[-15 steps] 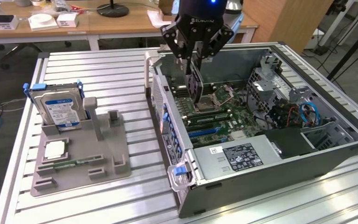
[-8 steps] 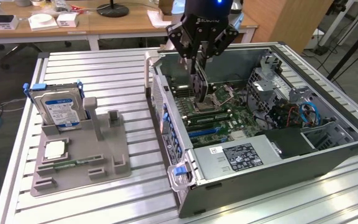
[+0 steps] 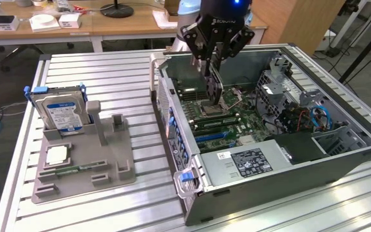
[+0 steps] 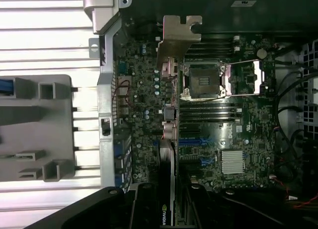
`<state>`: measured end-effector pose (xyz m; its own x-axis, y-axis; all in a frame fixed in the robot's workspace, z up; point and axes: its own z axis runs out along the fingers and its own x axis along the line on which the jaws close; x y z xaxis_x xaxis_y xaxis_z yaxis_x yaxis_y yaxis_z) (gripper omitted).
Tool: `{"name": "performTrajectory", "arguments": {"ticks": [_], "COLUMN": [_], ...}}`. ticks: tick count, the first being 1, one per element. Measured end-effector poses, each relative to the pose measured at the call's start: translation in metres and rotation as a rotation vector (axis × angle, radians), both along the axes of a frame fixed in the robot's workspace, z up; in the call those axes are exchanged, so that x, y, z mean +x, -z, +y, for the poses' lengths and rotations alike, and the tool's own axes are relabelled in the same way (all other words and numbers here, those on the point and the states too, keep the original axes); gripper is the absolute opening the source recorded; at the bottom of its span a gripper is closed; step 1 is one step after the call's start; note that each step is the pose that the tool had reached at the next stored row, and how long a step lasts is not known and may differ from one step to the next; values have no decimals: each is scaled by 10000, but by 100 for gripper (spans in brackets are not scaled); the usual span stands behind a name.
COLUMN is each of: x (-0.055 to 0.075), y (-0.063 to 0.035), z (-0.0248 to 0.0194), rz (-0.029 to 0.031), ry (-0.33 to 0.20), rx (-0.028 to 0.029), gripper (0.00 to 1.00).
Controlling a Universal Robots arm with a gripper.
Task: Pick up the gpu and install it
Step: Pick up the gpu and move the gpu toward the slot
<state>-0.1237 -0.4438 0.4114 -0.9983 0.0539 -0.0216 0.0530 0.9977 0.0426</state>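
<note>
- The open computer case (image 3: 366, 140) lies on its side on the slatted metal table (image 3: 108, 72), with its interior facing up.
- At the near end of the case sits the silver power supply (image 3: 250, 162), which carries a black label.
- To the exterior view's left of the case, well apart from it, stands a grey fixture (image 3: 118, 164).
- A narrow green memory stick (image 3: 76, 169) lies flat on the fixture's near part. Further back, the silver hard drive (image 3: 60, 111) with a blue label stands upright in its slot.
- Inside the case, the motherboard (image 3: 237, 121) is exposed. Its processor socket (image 4: 203, 80) stands open, with its metal frame lifted.
- The gripper (image 3: 212, 60) hangs over the far half of the motherboard, its fingers clamped on the gpu (image 3: 214, 84).
- The gpu is held on edge, its upper edge between the fingers and its body pointing down into the case, just beside the socket.
- In the wrist view, the card's silver bracket (image 4: 176, 35) lies toward the case's far side.
- The lower edge is still well above the board.
- Beyond the table stand wooden desks (image 3: 76, 29) holding small boxes.
</note>
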Motion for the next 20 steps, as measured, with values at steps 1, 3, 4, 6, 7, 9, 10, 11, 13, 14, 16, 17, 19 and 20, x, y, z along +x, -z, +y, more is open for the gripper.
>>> {"name": "performTrajectory", "arguments": {"ticks": [1, 3, 4, 6, 7, 9, 10, 11, 13, 14, 16, 17, 19, 20], "x": [18, 52, 67, 98, 112, 138, 151, 166, 196, 211, 241, 258, 290, 304], "y": [0, 0, 1, 0, 0, 0, 0, 0, 1, 0, 0, 1, 0, 1], "z": [0, 0, 0, 0, 0, 0, 0, 0, 0, 0, 0, 0, 0, 0], "rz": [0, 1, 0, 1, 1, 1, 1, 1, 0, 1, 1, 1, 1, 1], "ry": [0, -1, -1, -1, 0, 0, 0, 0, 0, -1, -2, -1, 0, 0], "rx": [0, 0, 1, -1, 0, 0, 0, 0, 0, 0, 0, 0, -1, 0], "gripper": [26, 26, 26, 26, 26, 26, 26, 26, 26, 26, 26, 26, 26, 26]}}
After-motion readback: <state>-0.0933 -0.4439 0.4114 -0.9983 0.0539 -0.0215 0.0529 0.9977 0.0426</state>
